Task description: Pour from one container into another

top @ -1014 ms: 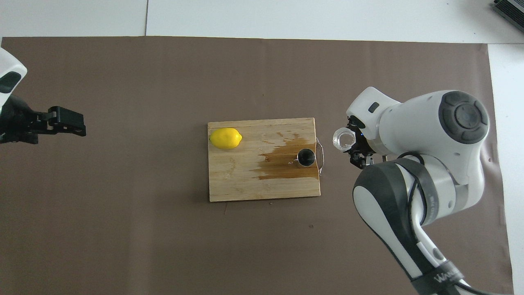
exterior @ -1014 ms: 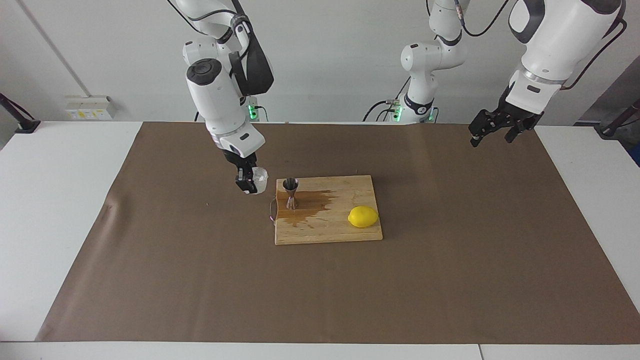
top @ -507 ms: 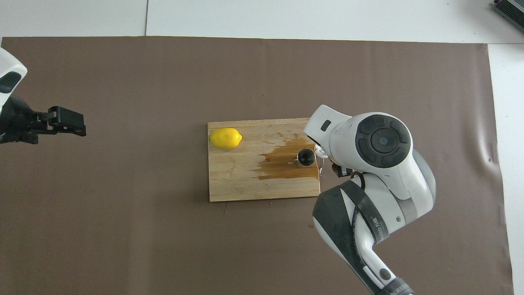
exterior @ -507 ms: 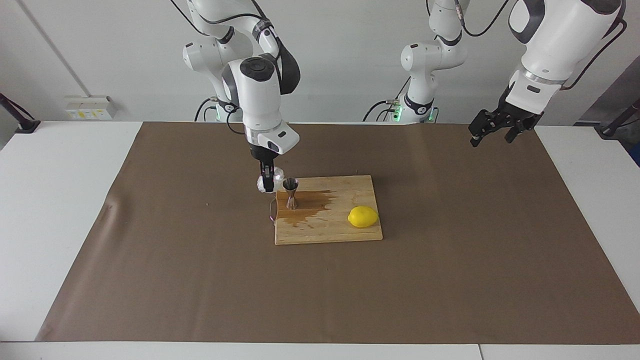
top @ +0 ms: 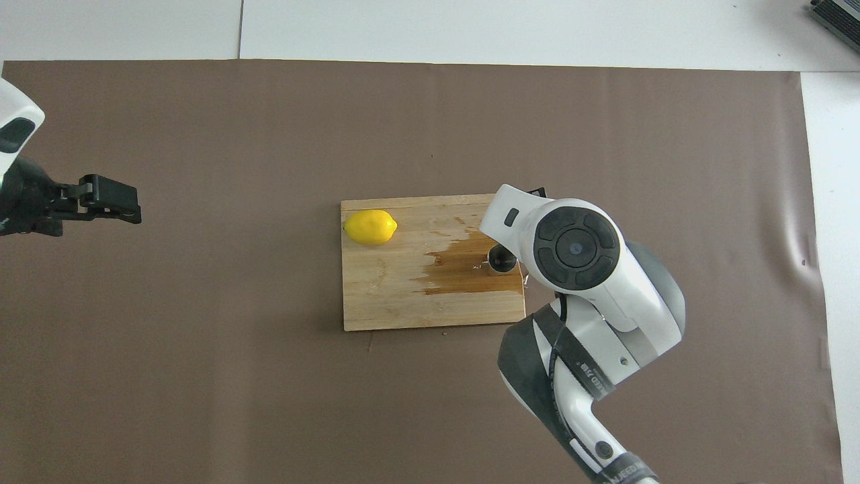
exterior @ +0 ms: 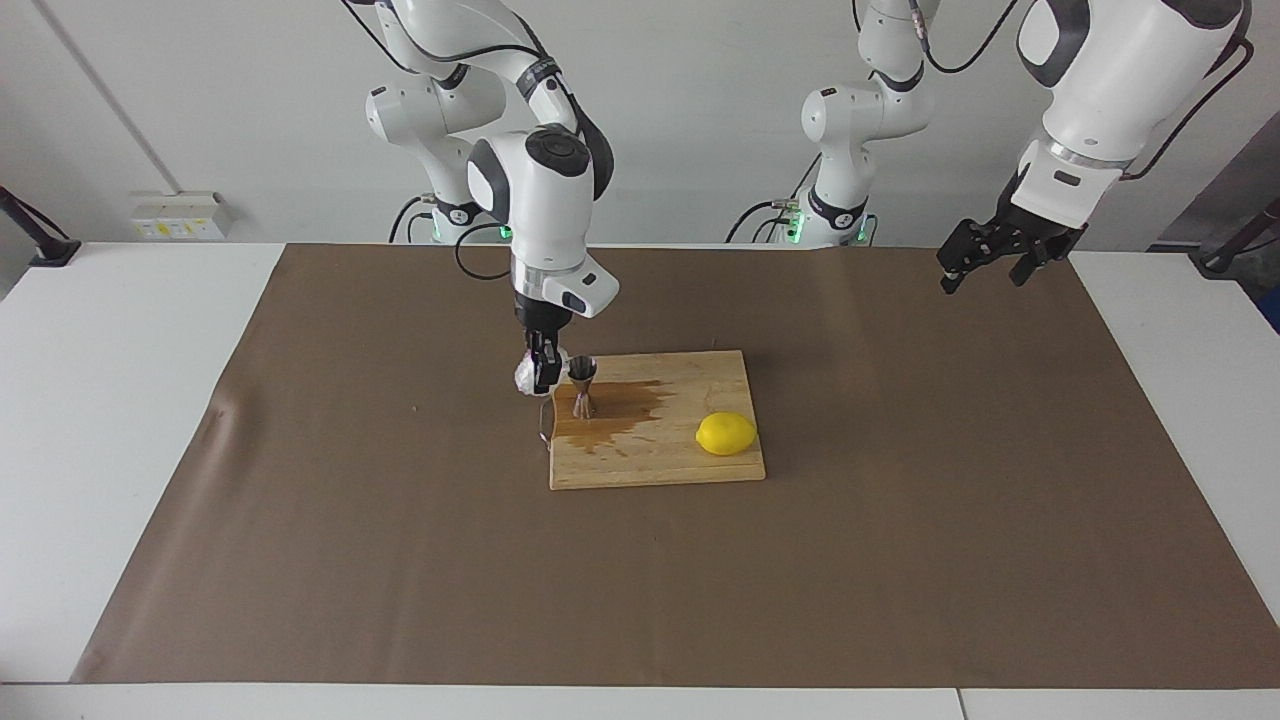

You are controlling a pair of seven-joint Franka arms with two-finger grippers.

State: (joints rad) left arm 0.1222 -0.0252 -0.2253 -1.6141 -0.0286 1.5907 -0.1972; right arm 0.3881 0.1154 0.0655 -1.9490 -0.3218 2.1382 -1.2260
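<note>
right arm [top: 584, 376] lettering: a white band of print on the dark link cover, too small and slanted to read
cutting board [exterior: 700, 465] and things on it: no text seen
wall plate [exterior: 178, 215] yellow stickers: unreadable

Glass tipped beside jigger.
Clear faceted glass [exterior: 527, 375] is held tilted in the air, just beside the jigger's rim. Shiny steel hourglass jigger [exterior: 582, 387] stands upright in a brown puddle, at the board's end toward the right arm.
</note>
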